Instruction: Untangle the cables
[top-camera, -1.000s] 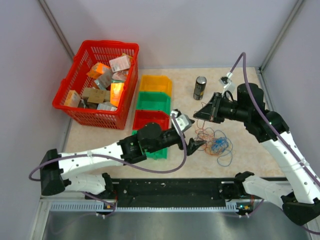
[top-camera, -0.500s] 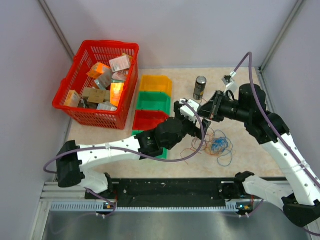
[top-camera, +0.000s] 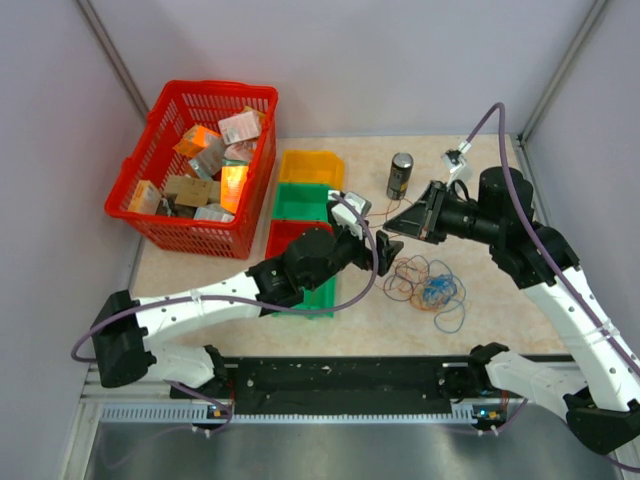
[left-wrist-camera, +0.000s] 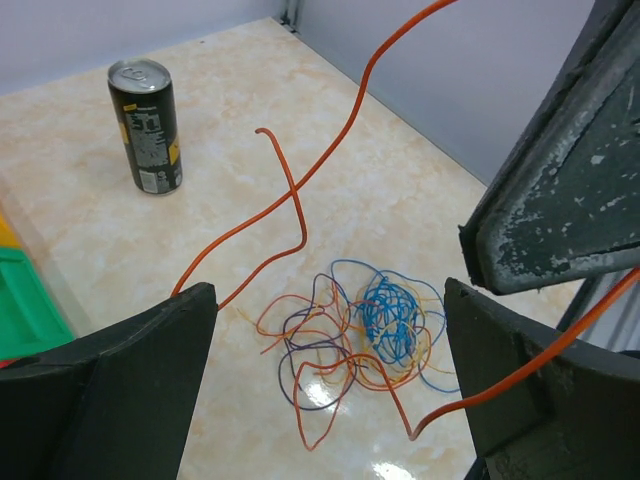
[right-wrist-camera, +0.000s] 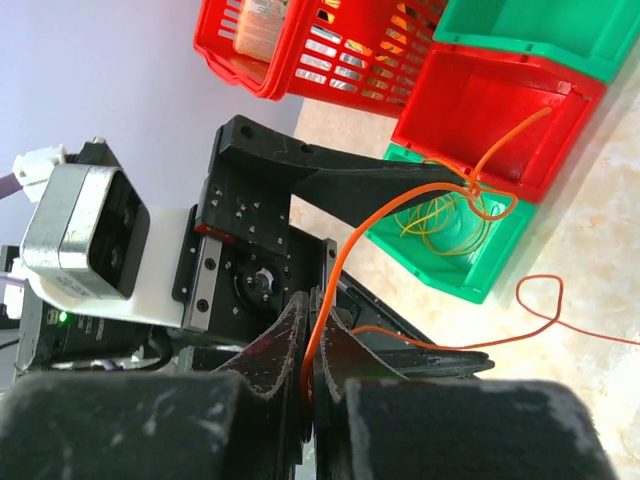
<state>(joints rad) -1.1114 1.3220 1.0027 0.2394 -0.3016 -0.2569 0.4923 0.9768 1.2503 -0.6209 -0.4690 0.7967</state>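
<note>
Left arm (top-camera: 200, 305) and right arm (top-camera: 575, 300): white link shells, black joint housings, lilac hoses (top-camera: 497, 107) alongside; black fingers (right-wrist-camera: 275, 350) scuffed grey; silver wrist camera (right-wrist-camera: 85, 235) on a screwed black plate.

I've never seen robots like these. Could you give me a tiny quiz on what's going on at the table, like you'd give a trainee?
1. True or false: the left gripper is clamped on a blue cable.
2. Which colour is the cable pinched in the right gripper? A blue, B orange, C purple.
3. Fill in: beyond the tangle of cables, a dark drink ___ stands upright.

Key
1. False: its jaws stand wide open and hold nothing.
2. B: an orange cable runs out from between its shut fingers.
3. can
</note>
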